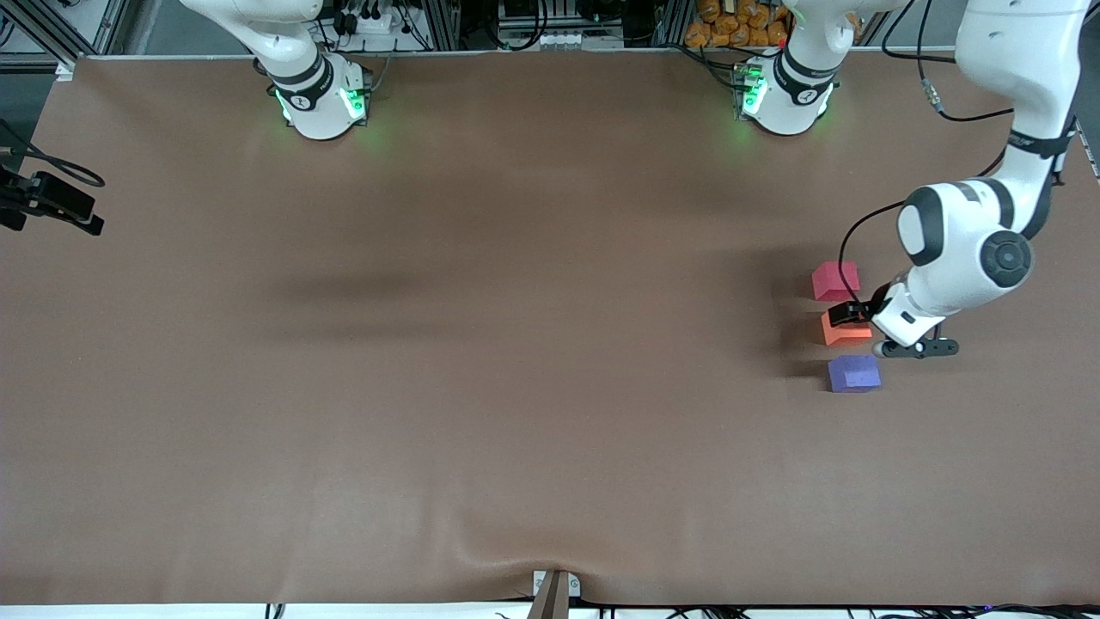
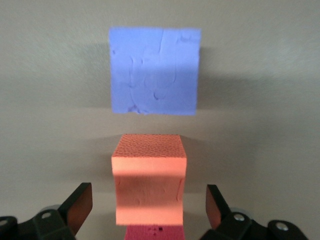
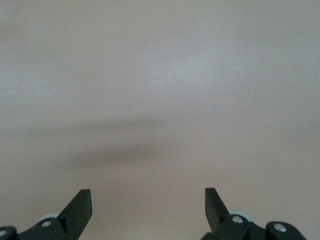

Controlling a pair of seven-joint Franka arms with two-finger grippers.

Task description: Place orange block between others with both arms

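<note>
table (image 1: 481, 361): brown cloth, wide and bare across the middle; all three cubes sit in a short row toward the left arm's end.
left arm (image 1: 962, 249): reaches down over the row. Judged step: release and retreat. Best done by lifting straight up with the fingers kept wide, so neither pad drags the cube out of line.
right arm (image 1: 301, 82): waits; its gripper end shows at the left edge in the front view.
left gripper (image 2: 149, 205): fingers spread apart, one on each side of the orange block, gaps visible on both sides, nothing clamped.
right gripper (image 3: 148, 207): fingers apart over bare cloth, holding nothing.
orange block (image 1: 846, 330): resting on the table between the others, directly under the left gripper, centred between its fingers. Placement looks done, by my reading.
pinkish-red cube (image 1: 835, 280): farther from the front camera than the orange block, just beside it.
purple cube (image 1: 853, 374): nearer the front camera, small gap from the orange block; notch in its top edge.
risk: foam is light; a brushing pad could nudge it.
</note>
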